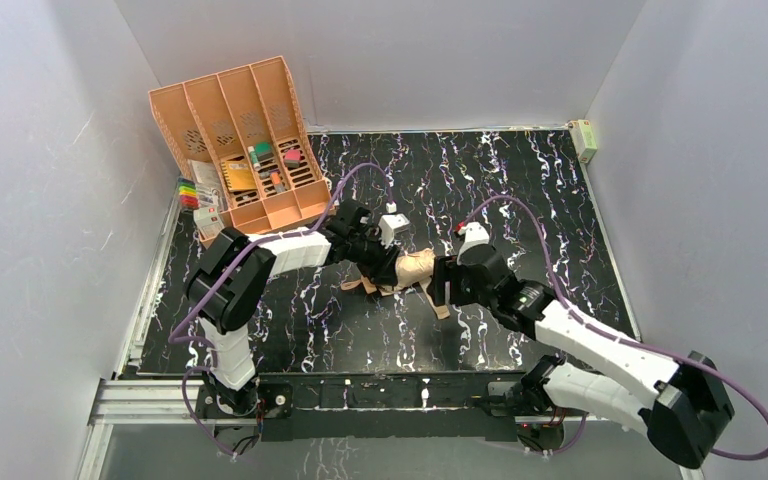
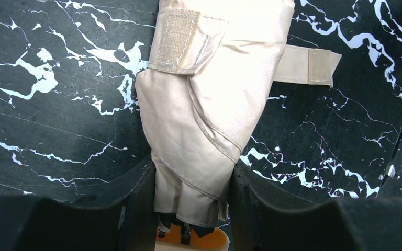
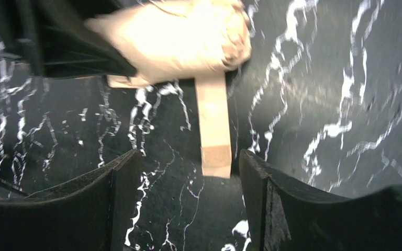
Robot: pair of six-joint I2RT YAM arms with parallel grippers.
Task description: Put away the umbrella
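Peach-beige folded umbrella (image 2: 209, 104), strap (image 3: 213, 120) undone, clamped in left tool (image 2: 192, 178), right tool (image 3: 188, 157) spread wide, holding nothing

Table (image 1: 520, 200) centre is crowded: left gripper (image 1: 385, 262) clamped on the umbrella (image 1: 412, 270), right gripper (image 1: 440, 285) just beside it on the other side, jaws apart. The strap (image 3: 213, 123) lies flat on the marble between the right gripper's fingers. Both arms slant in from the near edge, blocking low passes there. Open marble at back-centre, right side and front-centre. The organizer (image 1: 235, 140) fills the back-left corner, slots partly stuffed. Walls (image 1: 50, 200) close left, back and right. A small box (image 1: 583, 138) sits at the back-right corner.
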